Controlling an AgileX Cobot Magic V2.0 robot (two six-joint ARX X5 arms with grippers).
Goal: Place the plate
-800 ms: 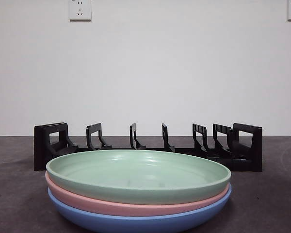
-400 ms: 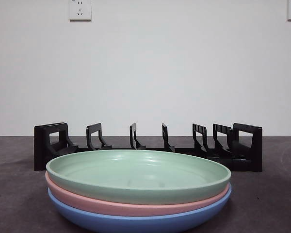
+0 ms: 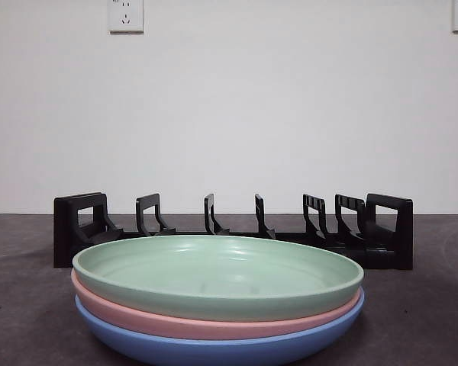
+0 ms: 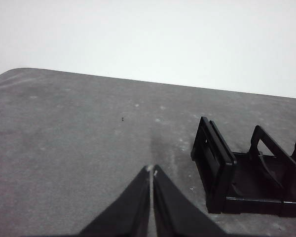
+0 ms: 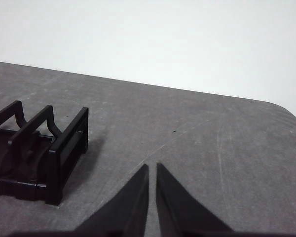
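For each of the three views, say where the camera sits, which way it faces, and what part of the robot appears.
Front view: low at table height, facing the green plate atop the stack, black rack behind; no robot visible.
Left wrist view: on the left arm, facing one rack end; left gripper shut.
Right wrist view: on the right arm, facing the other rack end; right gripper nearly shut.
Shared: the rack.

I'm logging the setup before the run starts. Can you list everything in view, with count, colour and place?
green plate: one, pale green, top of the stack at the table's near edge
pink plate: one, pink, middle of the stack
blue plate: one, blue, bottom of the stack
dish rack: one, black, empty slots, behind the stack
table: one, dark grey, under everything
wall sockets: two, white, high on the wall
left pincer: one, black, shut, beside one rack end
right pincer: one, black, shut, beside the other rack end
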